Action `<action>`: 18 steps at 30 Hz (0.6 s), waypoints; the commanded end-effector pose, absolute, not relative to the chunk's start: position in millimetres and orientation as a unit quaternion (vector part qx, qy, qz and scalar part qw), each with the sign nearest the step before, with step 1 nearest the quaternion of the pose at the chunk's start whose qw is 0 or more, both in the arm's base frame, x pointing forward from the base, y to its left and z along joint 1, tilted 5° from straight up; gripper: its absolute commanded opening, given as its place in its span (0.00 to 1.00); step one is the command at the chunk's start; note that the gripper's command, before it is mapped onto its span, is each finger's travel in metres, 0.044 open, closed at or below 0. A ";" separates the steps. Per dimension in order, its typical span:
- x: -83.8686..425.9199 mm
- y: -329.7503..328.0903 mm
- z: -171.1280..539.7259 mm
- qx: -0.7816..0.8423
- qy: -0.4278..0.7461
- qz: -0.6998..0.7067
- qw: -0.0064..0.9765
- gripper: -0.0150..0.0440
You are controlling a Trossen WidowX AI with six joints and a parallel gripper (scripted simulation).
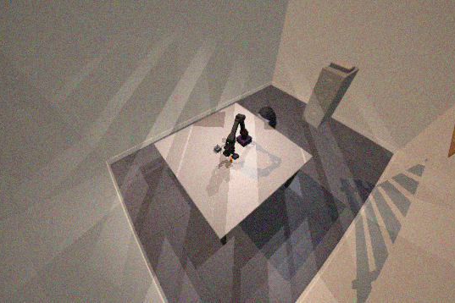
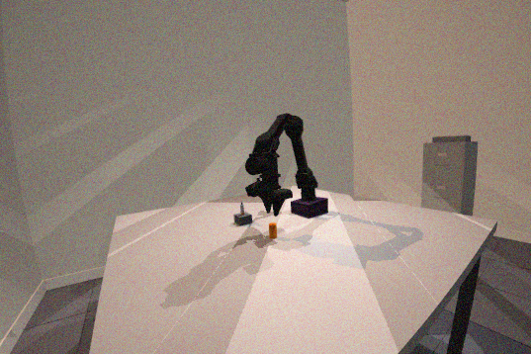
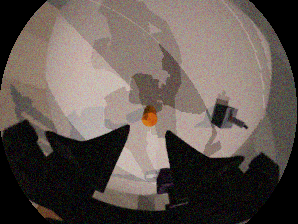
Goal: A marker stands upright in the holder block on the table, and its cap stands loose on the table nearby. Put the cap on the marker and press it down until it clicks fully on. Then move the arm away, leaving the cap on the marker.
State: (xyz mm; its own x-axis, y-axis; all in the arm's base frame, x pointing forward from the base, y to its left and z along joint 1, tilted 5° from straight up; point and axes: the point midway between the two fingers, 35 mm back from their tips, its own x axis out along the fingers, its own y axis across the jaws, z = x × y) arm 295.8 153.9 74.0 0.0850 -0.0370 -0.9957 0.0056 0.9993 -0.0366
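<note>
The orange cap (image 1: 230, 160) (image 2: 273, 230) (image 3: 149, 119) stands upright on the table. My gripper (image 2: 272, 214) (image 3: 147, 130) is open and empty, pointing down. In the exterior view its fingertips are above the cap with a gap between. In the wrist view the cap shows just beyond the fingertips, about midway between them. The dark grey holder block (image 1: 217, 149) (image 2: 243, 219) (image 3: 219, 114) is left of the cap in the exterior view and to the right in the wrist view. The marker (image 2: 242, 208) (image 3: 239, 122) stands upright in it, its tip bare.
The arm's purple base (image 1: 244, 140) (image 2: 309, 207) stands on the white table (image 1: 239, 203) (image 2: 304, 302), right of the gripper and behind the cap in the exterior view. A grey cabinet (image 1: 330, 95) (image 2: 449, 173) stands beyond the table. Shadows of the arm lie around the cap.
</note>
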 end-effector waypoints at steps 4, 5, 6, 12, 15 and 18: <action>296.6 151.7 53.8 -0.016 0.677 -0.015 0.736 0.66; 296.7 151.7 52.7 -0.016 0.677 -0.015 0.736 0.66; 296.7 151.7 52.7 -0.016 0.677 -0.015 0.736 0.66; 297.0 151.7 50.3 -0.016 0.677 -0.015 0.736 0.66; 297.7 151.6 45.4 -0.016 0.677 -0.015 0.736 0.66; 298.3 151.5 40.6 -0.016 0.677 -0.015 0.736 0.66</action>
